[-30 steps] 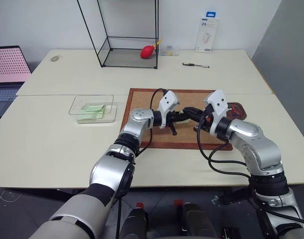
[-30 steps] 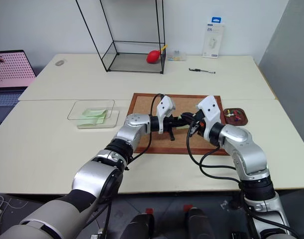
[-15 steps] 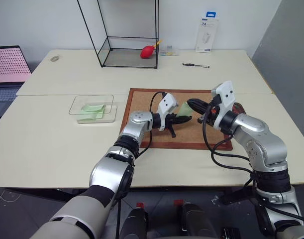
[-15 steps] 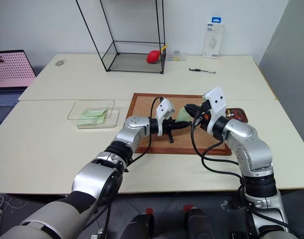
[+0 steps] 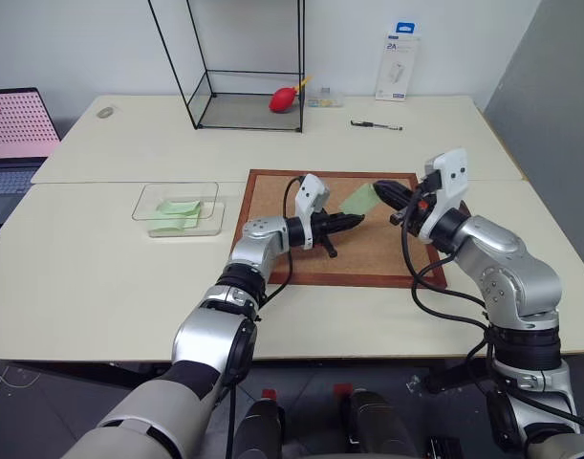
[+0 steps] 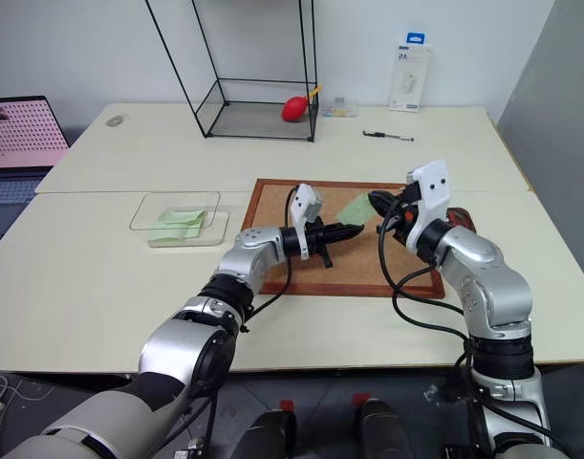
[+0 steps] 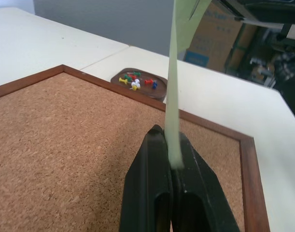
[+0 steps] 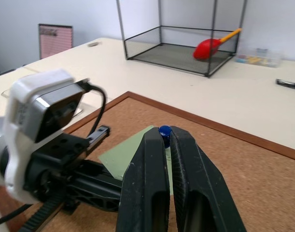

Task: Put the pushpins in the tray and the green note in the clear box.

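The green note (image 5: 360,199) hangs in the air over the cork board (image 5: 301,260), held between both grippers. My left gripper (image 5: 353,220) is shut on the note's lower corner (image 7: 175,159). My right gripper (image 5: 380,187) is shut on a blue-headed pushpin (image 8: 164,130) stuck through the note's upper part (image 8: 135,151). The tray (image 7: 137,84) sits just past the board's right edge with several coloured pushpins (image 7: 135,81) in it; my right arm partly covers it (image 6: 462,218). The clear box (image 5: 143,202) lies left of the board with green slips inside.
A tall black-framed glass case (image 5: 244,113) with a red bulb (image 5: 283,98) stands at the back. A pen (image 5: 376,125), a white package (image 5: 399,67) and a small plastic case (image 5: 322,97) lie on the far table. A laptop (image 5: 14,134) is at the left.
My right gripper has drawn back to the right and up from the left gripper with the pushpin. The green note has come into view, stretched between them. The left gripper stayed put and rolled slightly.
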Controlling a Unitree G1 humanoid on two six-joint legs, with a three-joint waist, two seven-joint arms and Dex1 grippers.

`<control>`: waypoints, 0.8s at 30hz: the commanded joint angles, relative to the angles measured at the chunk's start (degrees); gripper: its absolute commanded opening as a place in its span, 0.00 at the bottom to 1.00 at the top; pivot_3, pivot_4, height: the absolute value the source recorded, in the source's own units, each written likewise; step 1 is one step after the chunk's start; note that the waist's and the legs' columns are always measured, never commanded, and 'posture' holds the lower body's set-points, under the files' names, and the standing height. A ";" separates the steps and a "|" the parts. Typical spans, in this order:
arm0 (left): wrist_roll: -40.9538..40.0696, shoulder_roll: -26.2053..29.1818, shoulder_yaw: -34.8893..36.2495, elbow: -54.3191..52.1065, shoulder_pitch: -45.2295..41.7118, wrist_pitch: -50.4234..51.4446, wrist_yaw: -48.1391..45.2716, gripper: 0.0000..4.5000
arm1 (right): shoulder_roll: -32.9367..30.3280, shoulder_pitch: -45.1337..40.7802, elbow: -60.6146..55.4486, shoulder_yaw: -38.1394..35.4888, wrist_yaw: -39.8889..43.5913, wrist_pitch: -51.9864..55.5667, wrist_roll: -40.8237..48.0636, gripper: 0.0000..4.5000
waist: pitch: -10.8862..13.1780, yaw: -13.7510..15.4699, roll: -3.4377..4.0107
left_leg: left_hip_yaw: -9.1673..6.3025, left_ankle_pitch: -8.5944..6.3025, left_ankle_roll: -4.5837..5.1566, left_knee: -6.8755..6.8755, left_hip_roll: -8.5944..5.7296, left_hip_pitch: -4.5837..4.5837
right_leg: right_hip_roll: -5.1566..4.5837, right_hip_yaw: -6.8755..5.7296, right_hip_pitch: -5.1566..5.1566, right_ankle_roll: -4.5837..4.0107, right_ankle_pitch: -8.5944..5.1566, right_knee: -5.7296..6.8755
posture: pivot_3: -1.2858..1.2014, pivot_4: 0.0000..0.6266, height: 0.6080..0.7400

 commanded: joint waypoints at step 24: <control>6.67 6.72 -7.23 -11.23 4.64 -11.59 2.82 0.44 | -4.71 0.41 -4.65 2.83 2.82 -0.81 0.85 0.00 | 0.00 0.07 0.01 | 0.01 0.00 0.00 0.00 0.02 -0.02 | 0.02 0.01 -0.01 -0.01 0.00 -0.01 | 0.52 0.24 1.00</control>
